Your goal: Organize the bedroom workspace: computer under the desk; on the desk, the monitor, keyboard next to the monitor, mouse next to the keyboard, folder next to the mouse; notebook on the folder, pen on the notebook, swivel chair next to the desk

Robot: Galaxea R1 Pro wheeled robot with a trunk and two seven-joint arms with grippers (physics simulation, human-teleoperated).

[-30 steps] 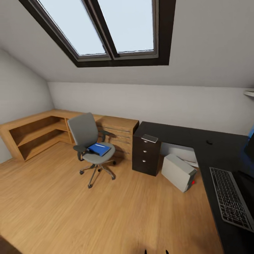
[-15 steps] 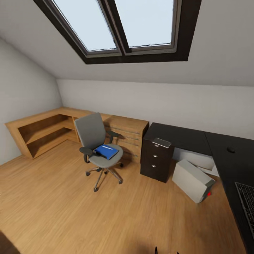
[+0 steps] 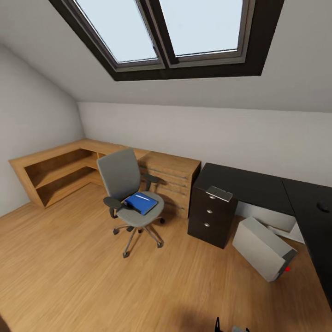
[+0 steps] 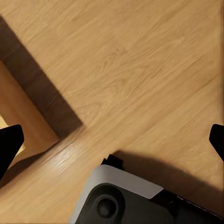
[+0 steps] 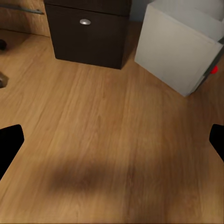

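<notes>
While the folder (image 3: 140,203) is lying flat on the seat of the swivel chair (image 3: 130,192), a slim white pen (image 3: 143,197) is resting on top of its blue cover. That chair is standing on the wood floor (image 3: 78,272) in front of the low light-wood cabinets (image 3: 69,168), apart from the desk (image 3: 258,186). On the desk's near corner, above the dark drawer unit (image 3: 212,216), the notebook (image 3: 219,193) is lying as a thin grey rectangle. Further along, the computer (image 3: 263,249) is sitting tilted on the floor beside the drawer unit, partly under the black desktop, with a red spot at its lower corner. The mouse (image 3: 324,206) is showing as a small dark shape on the desk near the picture's edge. Overhead, the skylight (image 3: 166,34) is filling the sloped ceiling.

The left gripper (image 4: 112,140) is hovering over bare floor with its fingers spread wide apart, holding nothing. The right gripper (image 5: 112,140) is likewise spread wide and empty, pointing at the floor before the drawer unit and computer.
</notes>
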